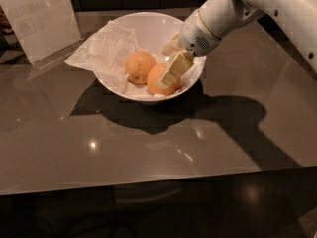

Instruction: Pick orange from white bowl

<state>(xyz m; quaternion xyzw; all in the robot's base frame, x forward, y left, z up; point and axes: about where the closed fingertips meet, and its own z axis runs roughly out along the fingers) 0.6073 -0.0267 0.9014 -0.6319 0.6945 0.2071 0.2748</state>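
Observation:
The white bowl (159, 29) stands on the table at the upper middle, lined with crumpled white paper (105, 52). Two oranges lie in it side by side. The deeper-coloured orange (156, 83) is on the right and the paler orange (138, 66) is on the left. My gripper (167, 66) reaches into the bowl from the right, fingers apart. The near finger (176, 69) lies across the right side of the deeper orange. The far finger (171, 45) shows behind it. The orange rests on the paper.
A white sign in a clear stand (40, 18) is at the back left. My white arm (277, 4) crosses the upper right above the glossy grey table (148, 152). The table's front edge runs along the bottom.

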